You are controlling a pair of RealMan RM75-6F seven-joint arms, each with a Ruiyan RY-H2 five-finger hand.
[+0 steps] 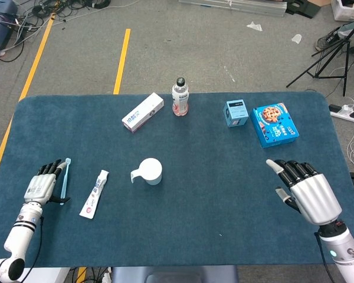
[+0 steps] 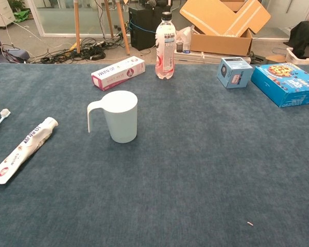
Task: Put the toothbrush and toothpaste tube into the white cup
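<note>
A light blue toothbrush (image 1: 65, 180) lies on the dark blue table near its left edge; only its white head (image 2: 2, 116) and a short piece of its handle show in the chest view. My left hand (image 1: 41, 186) lies flat just left of the brush, fingers stretched out along the handle and holding nothing. The white toothpaste tube (image 1: 94, 193) (image 2: 23, 149) lies right of the brush. Further right the white cup (image 1: 148, 171) (image 2: 121, 116) stands upright, handle to the left. My right hand (image 1: 307, 191) hovers at the right front, fingers apart and empty.
Along the back of the table (image 1: 224, 236) stand a white toothpaste box (image 1: 143, 112), a clear bottle (image 1: 180, 97), a small blue box (image 1: 236, 113) and a blue cookie box (image 1: 275, 124). The left edge runs close to my left hand.
</note>
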